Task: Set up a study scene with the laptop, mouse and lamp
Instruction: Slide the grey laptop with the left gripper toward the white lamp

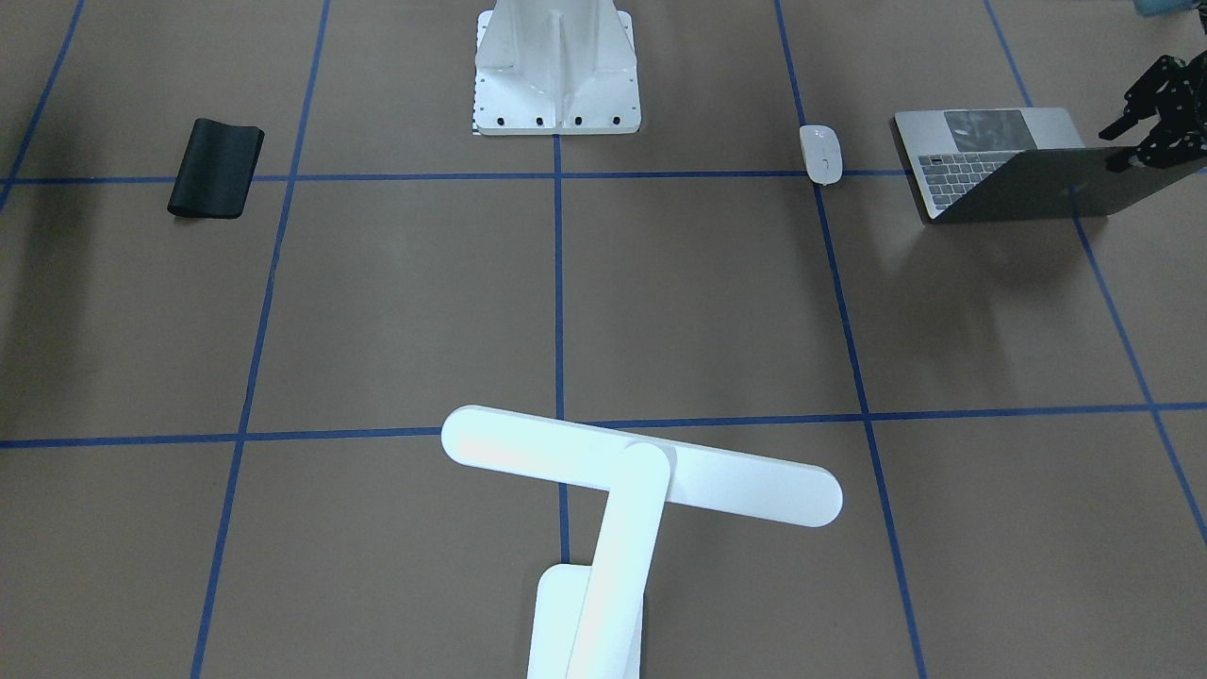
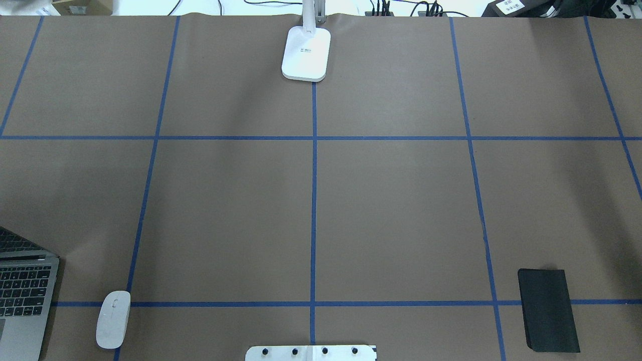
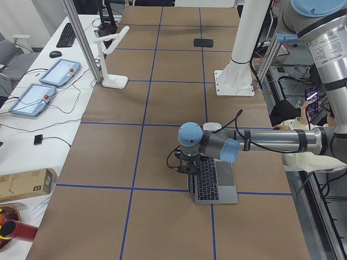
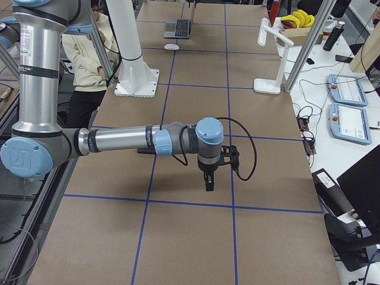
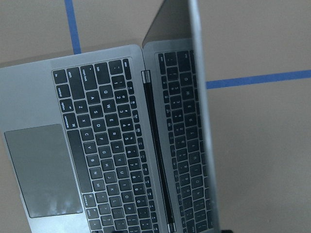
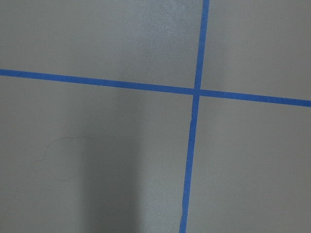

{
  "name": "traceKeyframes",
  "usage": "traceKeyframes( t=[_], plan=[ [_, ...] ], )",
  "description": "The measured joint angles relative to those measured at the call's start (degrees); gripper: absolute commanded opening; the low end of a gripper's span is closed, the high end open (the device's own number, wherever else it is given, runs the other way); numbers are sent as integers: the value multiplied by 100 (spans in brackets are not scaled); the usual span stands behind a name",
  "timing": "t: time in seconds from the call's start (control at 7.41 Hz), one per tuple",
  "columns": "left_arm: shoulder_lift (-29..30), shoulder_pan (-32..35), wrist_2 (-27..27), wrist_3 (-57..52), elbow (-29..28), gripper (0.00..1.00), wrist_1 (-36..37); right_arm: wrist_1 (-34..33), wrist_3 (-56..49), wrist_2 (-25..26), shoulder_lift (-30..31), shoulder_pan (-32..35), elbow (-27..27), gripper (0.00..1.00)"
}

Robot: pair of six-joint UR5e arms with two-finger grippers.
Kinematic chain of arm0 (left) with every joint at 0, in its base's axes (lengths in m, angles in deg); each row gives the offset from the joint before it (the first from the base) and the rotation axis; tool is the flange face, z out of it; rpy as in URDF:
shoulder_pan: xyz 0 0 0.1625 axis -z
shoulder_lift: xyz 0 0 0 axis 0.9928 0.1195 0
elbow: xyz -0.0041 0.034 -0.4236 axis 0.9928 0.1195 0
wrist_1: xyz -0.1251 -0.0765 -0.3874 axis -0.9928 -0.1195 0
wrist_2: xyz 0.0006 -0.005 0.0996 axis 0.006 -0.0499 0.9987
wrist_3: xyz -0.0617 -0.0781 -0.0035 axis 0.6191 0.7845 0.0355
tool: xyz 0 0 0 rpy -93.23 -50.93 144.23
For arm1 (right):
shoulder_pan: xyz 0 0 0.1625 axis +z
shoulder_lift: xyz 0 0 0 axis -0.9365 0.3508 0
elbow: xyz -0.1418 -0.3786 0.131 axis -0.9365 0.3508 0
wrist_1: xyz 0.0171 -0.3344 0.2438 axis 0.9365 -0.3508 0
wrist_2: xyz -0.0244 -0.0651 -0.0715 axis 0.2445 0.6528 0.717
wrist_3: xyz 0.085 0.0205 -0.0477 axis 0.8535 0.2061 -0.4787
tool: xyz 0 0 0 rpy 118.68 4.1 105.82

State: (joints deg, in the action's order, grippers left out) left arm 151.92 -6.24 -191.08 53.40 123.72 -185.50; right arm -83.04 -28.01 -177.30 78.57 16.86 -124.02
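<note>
The grey laptop [image 1: 1000, 160] stands open near the robot's left table end, also in the overhead view [image 2: 25, 296] and side view [image 3: 214, 181]. My left gripper [image 1: 1115, 147] is at the lid's top edge, its fingers spread on either side of that edge. The left wrist view looks down on the keys [image 5: 107, 145] and along the lid. The white mouse [image 1: 821, 153] [image 2: 113, 319] lies beside the laptop. The white lamp [image 1: 641, 471] [image 2: 306, 53] stands at the far middle edge. My right gripper [image 4: 209, 178] hangs over bare table; whether it is open or shut I cannot tell.
A black mat [image 1: 216, 168] [image 2: 547, 310] lies on the robot's right side. The white bolted pedestal [image 1: 556, 66] stands at the robot's base. Blue tape lines [image 6: 194, 92] cross the brown table. A seated person [image 4: 89, 53] is behind the robot.
</note>
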Motion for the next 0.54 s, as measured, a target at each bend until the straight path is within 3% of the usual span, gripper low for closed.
traceKeyframes(
  t=[0.54],
  plan=[
    [475, 9, -558, -21, -69, 0, 67, -6, -4, -8, 98, 7, -68, 100]
  ],
)
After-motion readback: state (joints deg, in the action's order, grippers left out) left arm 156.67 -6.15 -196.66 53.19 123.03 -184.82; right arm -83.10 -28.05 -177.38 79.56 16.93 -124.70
